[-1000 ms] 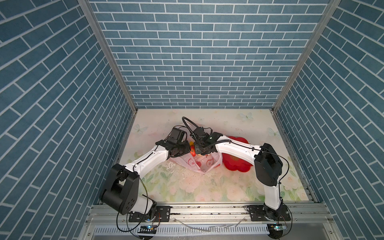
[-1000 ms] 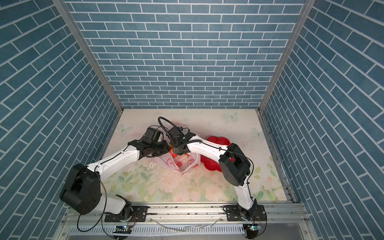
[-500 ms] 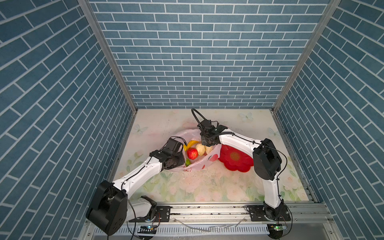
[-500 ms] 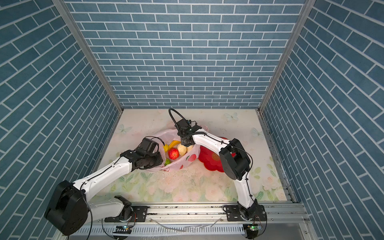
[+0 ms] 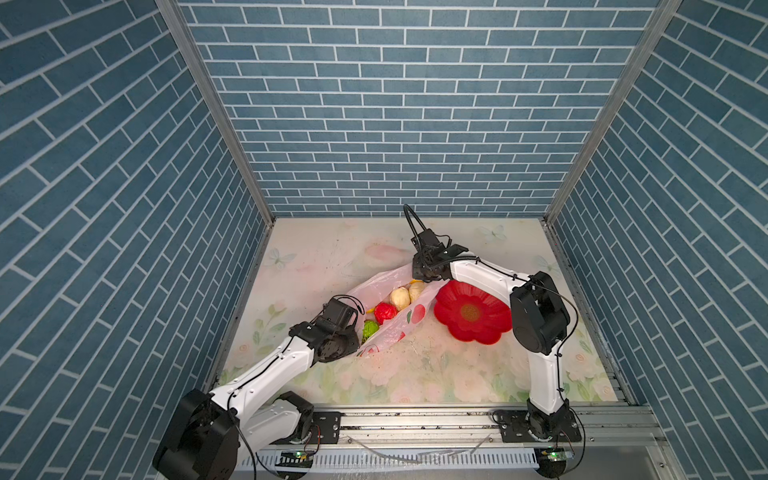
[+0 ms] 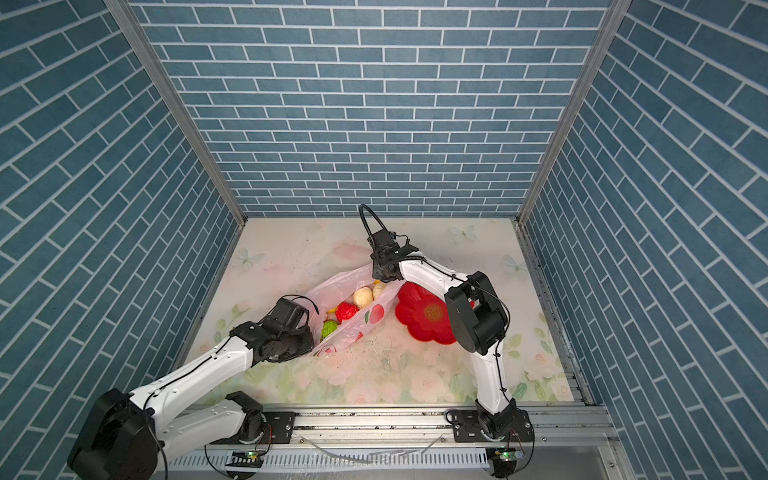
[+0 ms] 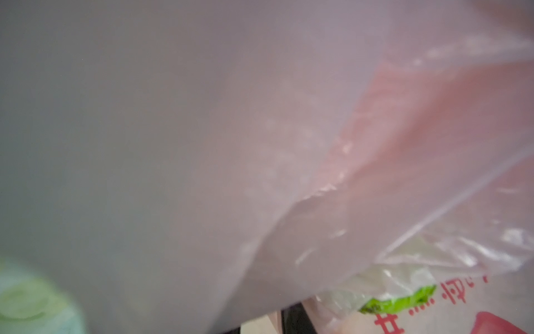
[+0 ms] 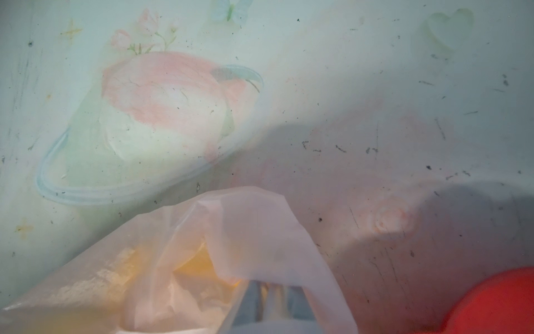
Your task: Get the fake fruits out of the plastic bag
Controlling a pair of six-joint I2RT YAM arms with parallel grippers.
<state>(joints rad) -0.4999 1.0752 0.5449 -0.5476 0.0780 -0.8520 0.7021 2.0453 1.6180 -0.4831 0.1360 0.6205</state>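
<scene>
Fake fruits (red, textured green, two cream, some yellow half hidden): inside thin translucent pink plastic bag, mouth drawn into long slit.
Left gripper: closed on near bag end, beside green fruit.
Right gripper: closed on far end, beside cream pair.
Step, judged: spread mouth for access. Hold both pinches firm and tension moderate, since thin film tears.
Red flower-shaped dish: just beside bag, on worktop.

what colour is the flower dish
Dish: red, golden centre; best in a top view.
</scene>
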